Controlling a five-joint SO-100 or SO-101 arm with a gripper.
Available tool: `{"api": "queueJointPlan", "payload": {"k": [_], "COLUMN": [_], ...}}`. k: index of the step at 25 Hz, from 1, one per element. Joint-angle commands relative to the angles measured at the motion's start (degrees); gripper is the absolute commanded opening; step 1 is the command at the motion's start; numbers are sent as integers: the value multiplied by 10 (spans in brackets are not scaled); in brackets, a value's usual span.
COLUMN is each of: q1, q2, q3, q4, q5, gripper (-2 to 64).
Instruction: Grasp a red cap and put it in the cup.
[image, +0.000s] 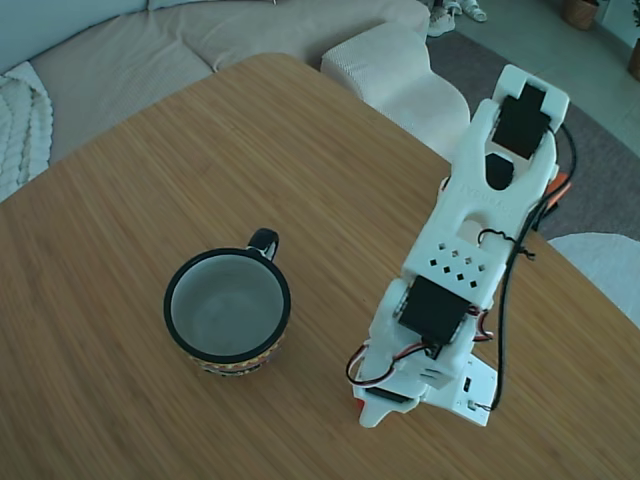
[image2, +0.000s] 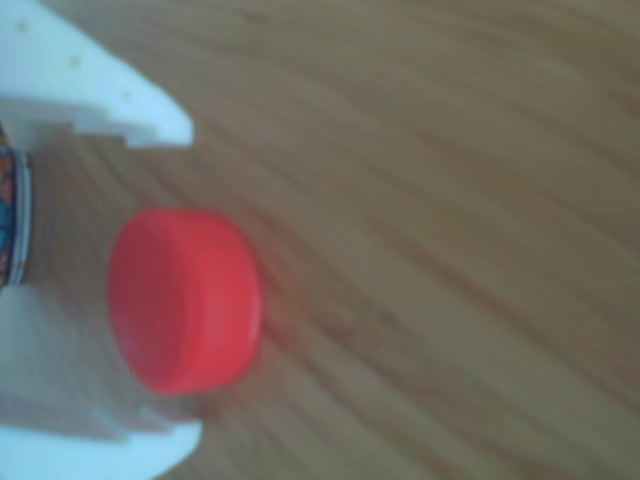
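Wood-grain tabletop (image: 150, 330) with a smooth, matt finish, cup (image: 227, 306) glazed and glossy with a pale smooth inside, cap (image2: 185, 300) of smooth red plastic, arm (image: 470, 250) in matt white plastic, sofa (image: 150, 50) in woven beige cloth

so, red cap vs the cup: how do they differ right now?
Colour: the red cap is plain bright red; the cup has a black rim, a pale inside and a dark patterned outside.
Shape: the cap is a closed flat disc; the cup is an open hollow mug with a small handle.
Place: the cap sits between the white fingers of the gripper; the cup stands apart, empty.
Both are round and rest on the wooden table.
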Motion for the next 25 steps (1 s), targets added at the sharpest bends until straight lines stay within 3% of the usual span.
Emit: {"api": "queueJointPlan", "payload": {"k": [1, 17, 25], "q1": [-1, 3, 4], "q2": [11, -9, -10], "q3": [-2, -7, -9], "q4": [-7, -5, -8], "q5": [5, 6, 30], "gripper": [328, 319, 137]}}
